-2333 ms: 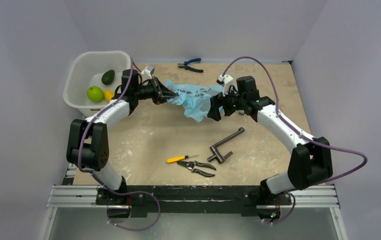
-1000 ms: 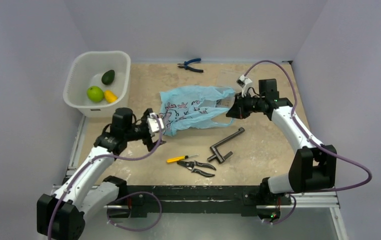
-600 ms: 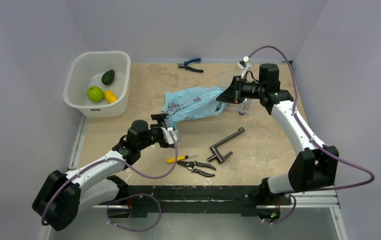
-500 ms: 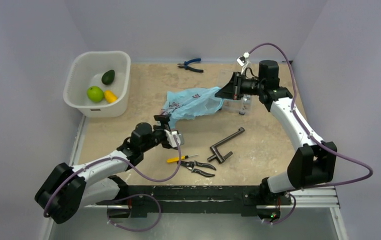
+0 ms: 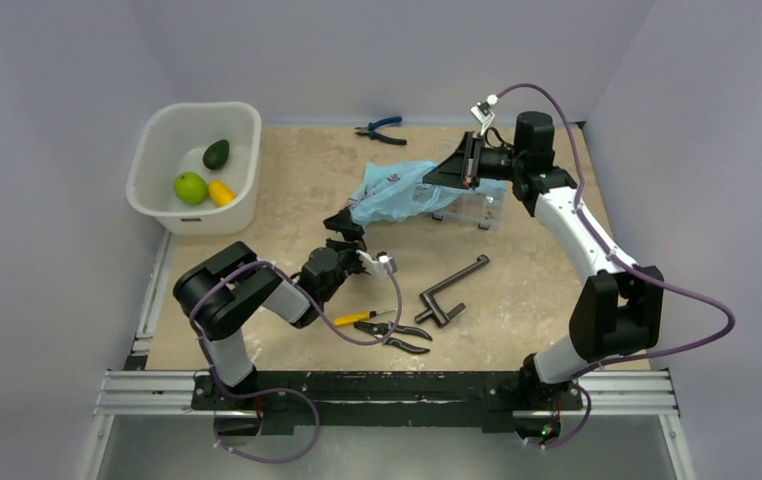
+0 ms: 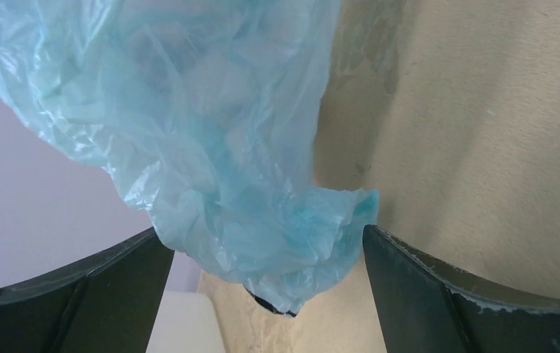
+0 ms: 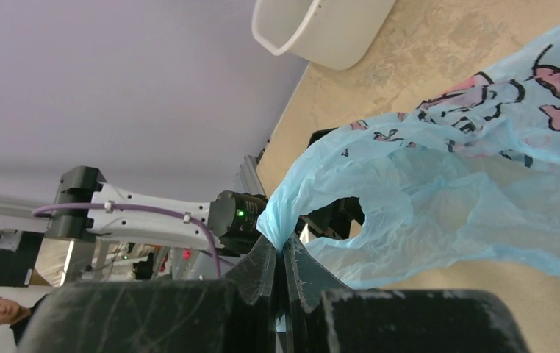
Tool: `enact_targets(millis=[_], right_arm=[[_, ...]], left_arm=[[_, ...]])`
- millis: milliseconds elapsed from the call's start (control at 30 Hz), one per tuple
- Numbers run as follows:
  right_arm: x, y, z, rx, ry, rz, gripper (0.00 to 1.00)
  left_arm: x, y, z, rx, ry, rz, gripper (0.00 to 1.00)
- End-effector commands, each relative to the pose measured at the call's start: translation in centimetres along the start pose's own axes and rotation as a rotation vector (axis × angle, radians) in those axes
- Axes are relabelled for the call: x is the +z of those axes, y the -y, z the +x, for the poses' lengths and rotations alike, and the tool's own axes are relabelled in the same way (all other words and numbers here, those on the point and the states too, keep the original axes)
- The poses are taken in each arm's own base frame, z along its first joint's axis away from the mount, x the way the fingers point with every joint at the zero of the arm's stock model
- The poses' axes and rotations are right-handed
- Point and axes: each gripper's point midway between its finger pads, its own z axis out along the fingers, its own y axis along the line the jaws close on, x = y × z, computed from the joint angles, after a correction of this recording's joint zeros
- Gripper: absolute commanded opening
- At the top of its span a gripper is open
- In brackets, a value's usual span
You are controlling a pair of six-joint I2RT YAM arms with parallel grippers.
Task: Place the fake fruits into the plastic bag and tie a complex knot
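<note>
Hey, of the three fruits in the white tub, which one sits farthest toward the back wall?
The dark green oval fruit; the bright green round one and the yellow one lie side by side nearer the arms.

No legible text anywhere; only unreadable dark and pink print on the plastic bag (image 7: 483, 169)

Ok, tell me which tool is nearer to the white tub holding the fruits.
Left. The left tool hangs open at mid-table, to the right of the white tub. The right tool is farther right, shut on the plastic bag.
</note>
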Motion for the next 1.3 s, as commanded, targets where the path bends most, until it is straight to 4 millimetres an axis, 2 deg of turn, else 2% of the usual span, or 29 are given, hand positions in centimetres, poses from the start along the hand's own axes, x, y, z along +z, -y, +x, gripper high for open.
enact_targets(millis=[0,133,200,300,400,467,500,533,567,600,633,700,733,800,833,900,967,1000,1100,1200,1267], right_arm=[[-0.7,-3.3,-1.7,-0.074,0.016,-0.068,0.00],[-1.1,-3.2,-1.6,-0.068,0.013,-0.055,0.00],[-1.3,-3.0,-1.5,-0.061,0.014,-0.049,0.00],[-1.8,-2.7,-1.6,-0.061,0.011,-0.037,0.00],[-3.2,-2.5,-1.9,-0.075,0.016,-0.012,0.00],[-4.2,-2.0,-1.7,-0.079,0.010,0.013,0.00],[-4.7,-1.5,-1.4,-0.073,-0.002,0.041,0.00],[-5.2,-0.9,-1.3,-0.093,-0.004,0.071,0.00],[-5.8,-0.1,-1.4,-0.125,-0.001,0.108,0.00],[-6.3,0.8,-1.6,-0.141,0.006,0.149,0.00],[-6.5,1.4,-1.7,-0.153,0.010,0.180,0.00],[-7.7,2.7,-3.4,-0.177,0.067,0.244,0.00],[-7.8,2.8,-4.4,-0.199,0.096,0.261,0.00],[-7.8,2.0,-6.1,-0.260,0.140,0.255,0.00],[-7.6,0.9,-6.6,-0.291,0.149,0.223,0.11],[-7.5,-1.3,-7.2,-0.352,0.153,0.170,0.61],[-8.1,-2.2,-7.1,-0.410,0.149,0.180,0.95],[-8.7,-1.8,-7.1,-0.468,0.141,0.219,0.98],[-9.9,-0.1,-5.4,-0.576,0.075,0.299,0.99],[-10.5,1.8,-3.5,-0.601,0.022,0.359,0.99],[-10.1,1.7,-2.8,-0.639,0.010,0.345,0.99]], left_arm=[[0.3,-6.8,-2.8,-0.052,0.075,-0.277,1.00],[1.0,-8.3,-2.4,-0.085,0.022,-0.342,1.00],[1.0,-8.7,-2.6,-0.099,0.027,-0.348,0.91],[1.1,-9.0,-2.0,-0.103,0.003,-0.352,0.63],[0.2,-9.2,-0.3,-0.110,-0.036,-0.332,0.40],[-0.3,-9.4,1.7,-0.142,-0.083,-0.291,0.12],[-0.6,-9.9,3.0,-0.167,-0.111,-0.272,0.05],[-0.8,-9.5,3.5,-0.190,-0.118,-0.220,0.00],[-1.3,-9.0,4.7,-0.217,-0.144,-0.149,0.00],[-1.9,-8.9,4.7,-0.262,-0.129,-0.097,0.00],[-2.6,-7.9,4.6,-0.311,-0.119,0.001,0.00],[-5.1,-6.5,2.2,-0.415,-0.027,0.241,0.00],[-6.4,-5.7,-0.1,-0.486,0.055,0.373,0.00],[-8.7,-5.0,-2.6,-0.608,0.078,0.533,0.00],[-9.5,-5.3,-3.8,-0.685,0.089,0.581,0.00],[-10.6,-5.9,-6.1,-0.825,0.094,0.673,0.00],[-11.1,-7.0,-7.6,-0.934,0.094,0.728,0.00],[-11.2,-7.7,-8.3,-0.982,0.111,0.757,0.00],[-10.9,-9.9,-9.1,-1.144,0.146,0.819,0.00],[-10.4,-10.9,-9.3,-1.237,0.137,0.889,0.00],[-10.1,-11.1,-9.2,-1.236,0.128,0.888,0.00]])
